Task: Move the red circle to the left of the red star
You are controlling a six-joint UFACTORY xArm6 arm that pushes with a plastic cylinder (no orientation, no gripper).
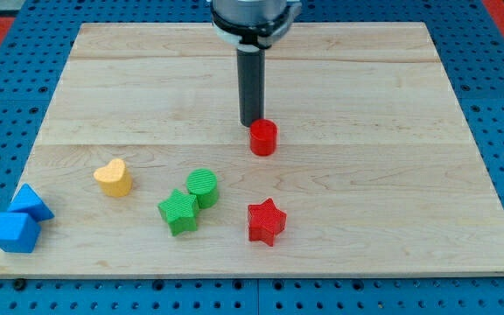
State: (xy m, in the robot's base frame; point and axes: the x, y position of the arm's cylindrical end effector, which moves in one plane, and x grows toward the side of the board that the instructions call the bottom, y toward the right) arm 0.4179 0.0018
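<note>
One red circle (263, 137) is touched at its upper-left edge by my tip (251, 123); the red star (266, 222) is seen well below. No pincer is fitted.

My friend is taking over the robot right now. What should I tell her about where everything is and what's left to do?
My tip sits right at the red circle, on its upper-left side, apparently touching.
The red circle is above the red star, about level with it across the view, not to its left.
The spot left of the star is crowded: the green star and green circle sit there.
Done: tip has reached the circle.
Left: push the circle down toward the view's bottom and park it left of the red star, probably between it and the green blocks.
</note>
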